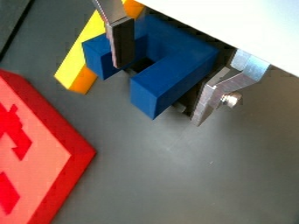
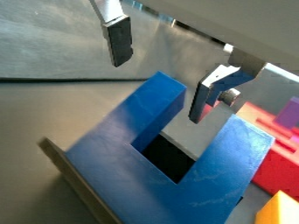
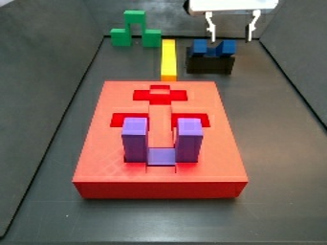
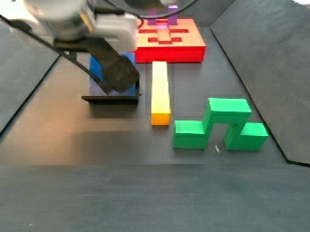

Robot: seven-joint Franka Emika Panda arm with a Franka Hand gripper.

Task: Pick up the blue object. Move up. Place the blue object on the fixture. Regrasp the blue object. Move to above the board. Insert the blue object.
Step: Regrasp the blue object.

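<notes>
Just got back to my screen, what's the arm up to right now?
The gripper hangs open just above the blue object, which sits on the fixture with its prongs up. Nothing is held. The purple block is already seated in the board; the yellow bar and green blocks lie aside.

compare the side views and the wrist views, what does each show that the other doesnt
Only the side views show the whole layout: all of the purple block seated in the board, and the green blocks. Only the wrist views show from close up the blue object as a U with two prongs, and the gripper open above it, fingers off the plastic. Both share the blue object on the fixture, the yellow bar and the board.
</notes>
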